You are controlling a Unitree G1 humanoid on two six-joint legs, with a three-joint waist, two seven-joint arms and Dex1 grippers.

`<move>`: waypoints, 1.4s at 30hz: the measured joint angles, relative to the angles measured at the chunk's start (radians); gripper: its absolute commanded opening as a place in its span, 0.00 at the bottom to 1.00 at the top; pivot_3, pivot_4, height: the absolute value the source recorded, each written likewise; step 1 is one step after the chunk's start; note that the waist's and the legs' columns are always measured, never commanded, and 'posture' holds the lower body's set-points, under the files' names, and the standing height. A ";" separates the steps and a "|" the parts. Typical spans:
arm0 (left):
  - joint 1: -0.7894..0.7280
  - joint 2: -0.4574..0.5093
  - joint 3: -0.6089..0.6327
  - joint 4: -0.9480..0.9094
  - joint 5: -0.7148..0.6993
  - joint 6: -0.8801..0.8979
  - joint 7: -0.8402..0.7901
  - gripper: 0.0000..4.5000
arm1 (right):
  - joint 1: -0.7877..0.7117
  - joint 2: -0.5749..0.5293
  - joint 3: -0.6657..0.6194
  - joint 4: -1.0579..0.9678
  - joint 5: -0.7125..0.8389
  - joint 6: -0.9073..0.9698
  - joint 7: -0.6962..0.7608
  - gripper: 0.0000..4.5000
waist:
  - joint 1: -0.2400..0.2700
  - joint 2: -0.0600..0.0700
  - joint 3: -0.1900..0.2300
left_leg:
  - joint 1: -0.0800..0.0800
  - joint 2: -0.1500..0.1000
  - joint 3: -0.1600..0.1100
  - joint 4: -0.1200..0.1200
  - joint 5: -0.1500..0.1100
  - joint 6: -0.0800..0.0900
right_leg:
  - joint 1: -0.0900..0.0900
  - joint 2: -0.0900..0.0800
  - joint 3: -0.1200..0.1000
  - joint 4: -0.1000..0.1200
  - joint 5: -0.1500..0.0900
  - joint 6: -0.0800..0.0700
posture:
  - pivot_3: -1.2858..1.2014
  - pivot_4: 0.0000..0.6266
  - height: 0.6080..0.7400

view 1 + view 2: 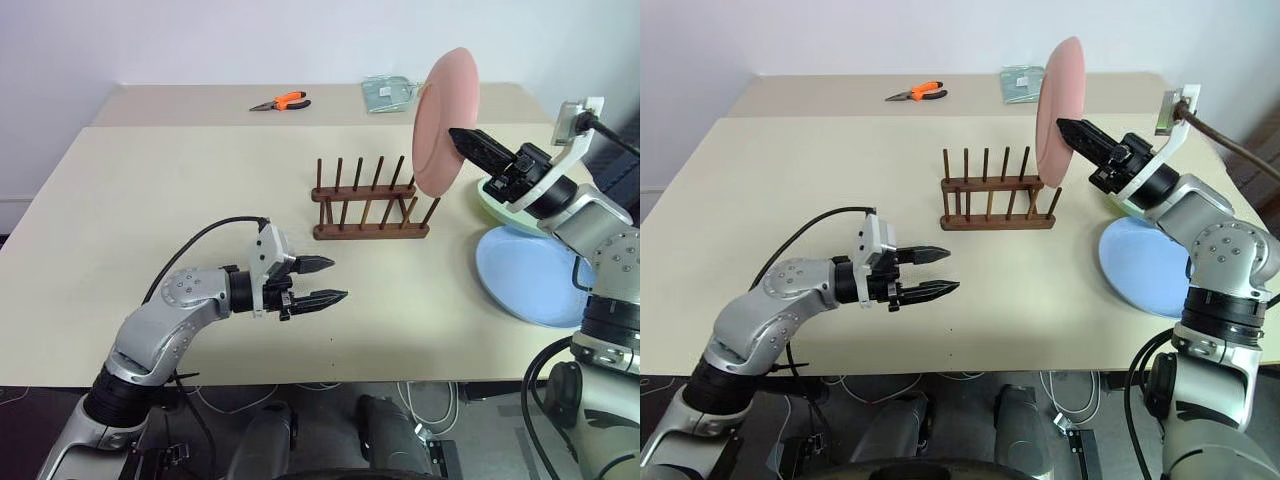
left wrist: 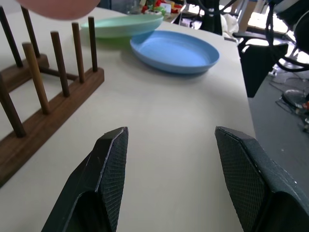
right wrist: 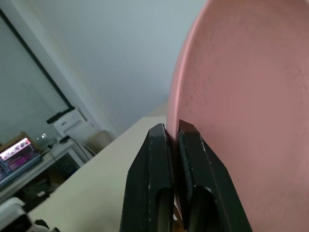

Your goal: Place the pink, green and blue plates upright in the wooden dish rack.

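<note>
Table (image 1: 150, 200): carrying the wooden dish rack (image 1: 368, 208), its slots standing empty.
Blue plate (image 1: 530, 275): lying flat right of the rack.
Green plate (image 2: 123, 25): lying flat beyond the blue one.
Pink plate (image 1: 445, 122): being held upright above the rack's right end.
Right gripper (image 3: 175, 133): pinching the pink plate's rim.
Left gripper (image 1: 322, 281): hovering in front of the rack, jaws parted, gripping nothing.

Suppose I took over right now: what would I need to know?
Right hand: shut on the pink plate, held upright in the air above the right end of the wooden dish rack.
Left hand: open, empty, low over the table.
Green plate and blue plate: flat on the table, right of the rack.
Done: none racked.
Left: all three.
</note>
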 measured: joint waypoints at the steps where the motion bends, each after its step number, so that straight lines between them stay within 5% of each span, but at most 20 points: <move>1: 0.001 -0.002 0.000 0.008 0.005 -0.007 -0.003 0.65 | 0.002 -0.004 0.000 0.000 0.001 0.005 0.009 0.00 | 0.000 0.000 0.000 | 0.000 0.000 0.000 0.000 0.000 0.000 | 0.000 0.000 0.000 0.000 0.000 0.000 | 0.52 0.24 1.00; 12: 0.035 -0.022 -0.002 0.014 0.042 -0.036 -0.013 0.65 | 0.017 -0.013 -0.012 -0.035 0.049 0.035 0.020 0.00 | 0.000 0.001 0.000 | 0.000 0.000 0.000 0.000 0.000 0.000 | 0.000 0.000 0.000 0.000 0.000 0.000 | 0.52 0.24 1.00; 22: 0.035 -0.035 -0.011 0.014 0.048 -0.036 -0.014 0.65 | 0.000 -0.018 -0.001 0.130 -0.031 0.012 0.052 0.00 | -0.001 0.001 0.000 | 0.000 0.000 0.000 0.000 0.000 0.000 | 0.000 0.000 0.000 0.000 0.001 0.001 | 0.52 0.24 1.00; 26: 0.035 -0.036 -0.011 0.014 0.049 -0.036 -0.013 0.66 | -0.016 -0.027 0.026 0.155 -0.088 -0.009 0.083 0.31 | -0.001 0.001 0.000 | 0.000 0.000 0.000 0.000 0.000 0.000 | 0.000 0.000 0.000 0.000 0.001 0.001 | 0.52 0.24 1.00; 28: 0.034 -0.036 -0.011 0.014 0.051 -0.036 -0.008 0.66 | -0.016 -0.037 0.046 0.152 -0.155 -0.067 0.078 0.53 | -0.001 0.001 0.001 | 0.000 0.000 0.000 0.000 0.000 0.000 | 0.000 0.000 0.000 0.000 0.001 0.002 | 0.52 0.24 1.00; 35: 0.033 -0.036 -0.009 -0.016 0.051 -0.016 0.013 0.66 | 0.045 -0.202 0.062 0.088 -0.383 -0.288 0.093 0.53 | 0.005 0.002 0.001 | -0.001 0.000 0.000 0.000 0.000 0.000 | 0.000 -0.001 0.000 0.000 0.000 0.004 | 0.52 0.24 1.00; 42: 0.021 -0.033 -0.010 -0.014 0.052 -0.009 0.008 0.66 | 0.286 -0.432 0.261 0.167 -0.859 -0.708 0.136 0.53 | -0.008 0.003 0.001 | 0.002 0.000 0.004 0.001 0.000 0.001 | 0.001 -0.001 0.001 0.001 -0.003 0.004 | 0.52 0.24 1.00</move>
